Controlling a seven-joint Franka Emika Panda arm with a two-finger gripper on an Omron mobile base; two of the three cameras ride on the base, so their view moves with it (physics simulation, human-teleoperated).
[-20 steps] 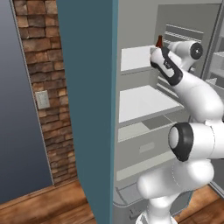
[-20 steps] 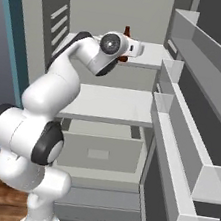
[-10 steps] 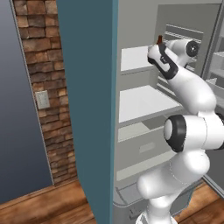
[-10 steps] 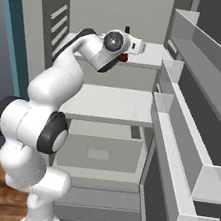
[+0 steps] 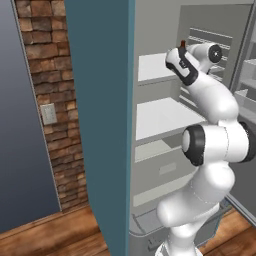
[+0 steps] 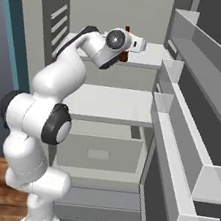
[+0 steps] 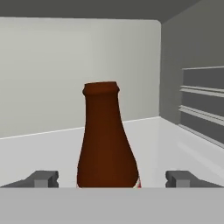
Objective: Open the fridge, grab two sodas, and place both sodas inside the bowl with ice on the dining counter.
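The fridge [image 5: 100, 125] stands open with white shelves [image 6: 113, 103]. On its top shelf stands a dark brown cola bottle [image 7: 105, 140], one of the sodas, also seen behind the hand [image 6: 123, 57]. My gripper [image 7: 111, 178] is open at the bottle's upper body. One fingertip [image 7: 43, 178] is to the left of the bottle and the other to its right, each with a gap to the glass. The hand [image 5: 180, 62] reaches in over the top shelf. The bowl with ice and the dining counter are out of view.
The open door's grey bins [image 6: 191, 125] jut out close on the right of the arm. A drawer [image 6: 99, 148] sits under the middle shelf. A brick wall [image 5: 50, 100] with a light switch stands left of the fridge, over wooden floor [image 5: 45, 235].
The arm has stretched further into the fridge, and the hand has edged deeper over the top shelf towards the cola bottle. The bottle has not moved.
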